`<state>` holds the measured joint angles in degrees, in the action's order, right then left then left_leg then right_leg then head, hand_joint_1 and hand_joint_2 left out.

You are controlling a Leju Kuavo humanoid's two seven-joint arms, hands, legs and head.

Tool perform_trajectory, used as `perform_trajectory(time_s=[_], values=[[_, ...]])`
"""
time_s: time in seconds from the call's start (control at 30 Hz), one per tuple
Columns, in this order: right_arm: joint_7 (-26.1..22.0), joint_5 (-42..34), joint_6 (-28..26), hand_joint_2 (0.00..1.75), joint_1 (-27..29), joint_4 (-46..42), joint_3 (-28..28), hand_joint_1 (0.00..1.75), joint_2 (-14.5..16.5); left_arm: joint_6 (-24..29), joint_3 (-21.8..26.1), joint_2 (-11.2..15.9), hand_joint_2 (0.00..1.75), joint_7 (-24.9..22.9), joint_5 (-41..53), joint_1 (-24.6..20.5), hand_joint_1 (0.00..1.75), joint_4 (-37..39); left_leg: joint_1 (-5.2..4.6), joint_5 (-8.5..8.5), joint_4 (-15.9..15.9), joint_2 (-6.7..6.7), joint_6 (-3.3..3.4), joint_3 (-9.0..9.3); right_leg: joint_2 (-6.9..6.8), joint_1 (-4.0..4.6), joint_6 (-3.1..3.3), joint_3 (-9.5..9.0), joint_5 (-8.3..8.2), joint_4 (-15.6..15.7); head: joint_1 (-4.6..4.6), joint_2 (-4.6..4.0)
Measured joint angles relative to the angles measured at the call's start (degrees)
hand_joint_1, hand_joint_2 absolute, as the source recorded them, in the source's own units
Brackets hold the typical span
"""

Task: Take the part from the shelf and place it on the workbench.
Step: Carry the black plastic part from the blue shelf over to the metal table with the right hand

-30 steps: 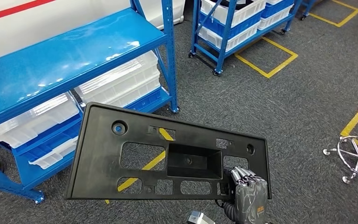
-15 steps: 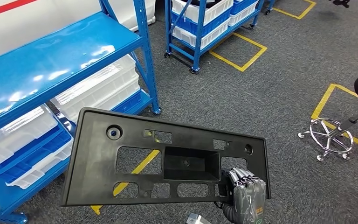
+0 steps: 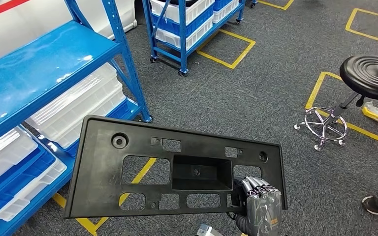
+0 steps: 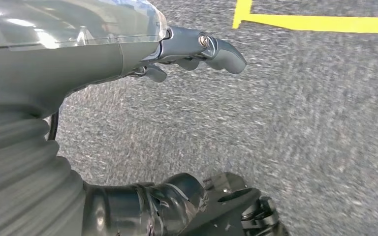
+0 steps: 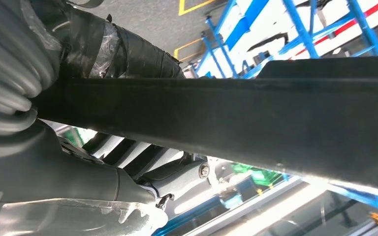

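Right hand (image 3: 262, 204) clamps the lower right corner of the flat black plastic panel with cut-outs (image 3: 128, 169), held over grey carpet (image 3: 256, 98); no readable writing. Left hand (image 4: 197, 51) hangs, fingers loosely curled, holding nothing. Blue metal shelf (image 3: 34, 73) stands beside.

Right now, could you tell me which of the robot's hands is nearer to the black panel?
Right. The right hand grips the black panel at its lower corner, while the left hand hangs apart above the carpet.
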<state>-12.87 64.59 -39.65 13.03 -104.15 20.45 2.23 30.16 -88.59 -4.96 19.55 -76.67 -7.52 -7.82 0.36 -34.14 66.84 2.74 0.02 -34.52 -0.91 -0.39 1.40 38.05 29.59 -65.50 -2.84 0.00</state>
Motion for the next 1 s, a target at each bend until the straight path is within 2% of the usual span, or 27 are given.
perform_trajectory(time_s=[0.07,0.1,0.13,0.17,0.2,0.23,0.3,0.37,0.43,0.47,0.5,0.57,0.6,0.63,0.67,0.7,0.77,0.83,0.87,0.93,1.0], values=[[0.0,0.0,0.0,1.75,0.0,-0.1,-0.1,1.75,0.0,0.0,0.0,0.0,1.75,-0.1,0.0,0.1,0.0,0.0,0.1,-3.27,5.5,-1.81,-0.15,-2.5,0.77,-0.08,0.52,-0.25,-0.34,0.5,0.03,0.0],[0.0,0.0,0.0,1.75,0.0,-0.1,-0.1,1.75,0.0,0.0,0.0,0.0,1.75,-0.2,0.0,0.1,0.0,0.0,0.11,-4.65,8.8,-2.13,-0.2,-4.05,1.24,-0.04,0.61,-0.25,-0.41,0.6,0.04,0.0],[0.0,0.0,0.0,1.75,0.0,-0.1,-0.1,1.75,0.0,0.0,0.0,0.0,1.75,-0.2,-0.1,0.2,0.0,0.0,0.11,-5.16,11.1,-2.25,-0.24,-5.16,1.77,0.0,0.63,-0.25,-0.43,0.6,0.04,0.0],[0.0,0.0,0.0,1.75,0.0,-0.1,-0.2,1.75,0.0,0.0,0.0,0.0,1.75,-0.2,-0.1,0.3,0.0,0.0,0.12,-4.54,11.5,-2.29,-0.23,-5.41,2.31,0.03,0.62,-0.28,-0.45,0.6,0.04,0.0],[0.0,0.0,0.0,1.75,0.1,-0.1,-0.2,1.75,0.0,0.0,0.0,0.0,1.75,-0.2,-0.1,0.3,0.0,0.0,0.15,-2.92,9.8,-2.37,-0.17,-4.65,2.88,0.03,0.59,-0.36,-0.47,0.6,0.04,0.0],[0.0,0.0,0.0,1.75,0.1,-0.1,-0.2,1.75,0.0,0.0,0.0,0.0,1.75,-0.2,-0.1,0.3,0.0,0.0,0.2,-0.73,6.4,-2.74,-0.06,-3.06,3.44,0.02,0.53,-0.48,-0.49,0.6,0.04,0.0],[0.0,0.0,0.0,1.75,0.0,-0.1,-0.3,1.75,0.0,0.1,0.0,0.0,1.75,-0.2,-0.1,0.3,0.0,0.0,0.3,2.08,-0.4,-4.44,0.21,0.04,4.43,0.11,0.16,-0.55,-0.57,0.5,0.02,0.0],[-0.1,0.0,0.0,1.75,0.1,-0.2,-0.4,1.75,0.0,0.1,0.0,0.0,1.75,-0.2,-0.1,0.2,0.0,0.0,0.24,2.51,-3.1,-5.46,0.52,1.16,5.22,0.11,-0.62,-0.4,-0.89,0.7,0.02,0.0],[-0.2,0.0,0.0,1.75,0.2,-0.4,-0.4,1.75,0.0,0.1,0.0,0.0,1.75,-0.2,-0.1,0.2,0.0,0.0,0.27,3.02,-4.0,-4.74,1.15,1.46,5.84,-0.02,-1.46,-0.32,-1.3,1.1,0.02,0.0],[-0.2,0.0,0.0,1.75,0.3,-0.5,-0.4,1.75,0.0,0.1,0.0,0.0,1.75,-0.3,-0.1,0.2,0.0,0.0,0.34,3.35,-4.4,-4.28,1.55,1.66,5.42,0.0,-1.76,-0.19,-1.1,0.9,-0.02,0.0],[-0.3,0.0,0.0,1.75,0.3,-0.6,-0.5,1.75,0.0,0.1,0.0,0.0,1.75,-0.3,-0.1,0.2,0.0,0.0,0.41,3.67,-5.0,-3.76,1.92,1.84,4.56,0.03,-2.02,0.34,-0.23,-0.3,-0.04,0.0],[-0.5,0.0,0.0,1.75,0.4,-0.7,-0.5,1.75,0.0,0.1,0.0,0.0,1.75,-0.3,-0.2,0.2,0.0,0.0,0.36,3.98,-5.5,-2.74,2.32,2.05,2.4,0.05,-2.48,2.64,2.82,-5.3,-0.09,0.0],[-0.5,0.0,0.0,1.75,0.4,-0.8,-0.5,1.75,0.0,0.1,0.0,0.0,1.75,-0.3,-0.2,0.2,0.0,0.0,0.3,3.98,-5.6,-2.15,2.39,2.06,1.87,-0.03,-2.71,4.22,4.41,-8.7,-0.07,0.0],[-0.5,-0.1,0.0,1.75,0.4,-0.8,-0.6,1.75,0.0,0.1,0.0,0.0,1.75,-0.4,-0.3,0.3,0.0,0.0,0.27,3.94,-5.5,-1.6,2.41,2.04,1.66,-0.13,-2.88,5.35,5.2,-11.1,-0.08,0.0],[-0.5,-0.1,0.0,1.75,0.5,-0.8,-0.6,1.75,0.0,0.1,0.0,0.0,1.75,-0.4,-0.4,0.3,0.0,0.0,0.25,3.88,-5.5,-1.05,2.41,2.06,1.52,-0.24,-2.99,5.75,5.08,-12.1,-0.07,0.0],[-0.5,-0.1,0.0,1.75,0.5,-0.8,-0.6,1.75,0.0,0.1,-0.1,0.0,1.75,-0.4,-0.4,0.3,0.0,0.0,0.24,3.8,-5.5,-0.54,2.37,2.13,1.33,-0.31,-3.01,5.06,3.97,-11.0,-0.08,0.0],[-0.7,-0.2,0.0,1.75,0.5,-0.8,-0.7,1.75,0.0,0.1,-0.1,0.0,1.75,-0.4,-0.5,0.2,0.0,0.0,0.22,3.58,-5.5,0.3,2.14,2.41,0.01,-0.22,-2.7,1.08,0.63,-3.8,-0.08,0.0],[-1.0,-0.3,0.0,1.75,0.5,-1.0,-0.8,1.75,0.0,0.1,-0.1,0.0,1.75,-0.4,-0.6,0.2,0.0,0.0,0.01,3.33,-5.5,0.92,1.68,2.65,-1.42,0.32,-1.98,-1.84,-0.93,1.9,-0.07,0.0],[-1.0,-0.3,0.0,1.75,0.5,-1.0,-0.9,1.75,0.0,0.1,-0.1,0.0,1.75,-0.4,-0.7,0.2,0.0,0.0,-0.09,3.26,-5.6,1.19,1.42,2.74,-1.66,0.59,-1.64,-2.14,-0.84,2.7,-0.07,0.0],[-1.1,-0.5,0.0,1.75,0.6,-1.1,-1.1,1.75,0.0,0.2,-0.1,-0.1,1.75,-0.4,-0.7,0.1,0.0,0.0,-0.16,3.18,-5.9,1.78,0.86,3.02,-0.74,0.63,-1.02,-2.16,-1.09,3.2,-0.04,0.0],[-1.1,-0.6,0.0,1.75,0.6,-1.2,-1.4,1.75,0.0,0.2,-0.1,-0.1,1.75,-0.4,-0.8,0.0,0.0,0.0,-0.03,2.04,-4.8,0.89,0.36,2.84,0.03,0.32,-0.31,-2.58,-1.47,4.0,0.0,0.0]])
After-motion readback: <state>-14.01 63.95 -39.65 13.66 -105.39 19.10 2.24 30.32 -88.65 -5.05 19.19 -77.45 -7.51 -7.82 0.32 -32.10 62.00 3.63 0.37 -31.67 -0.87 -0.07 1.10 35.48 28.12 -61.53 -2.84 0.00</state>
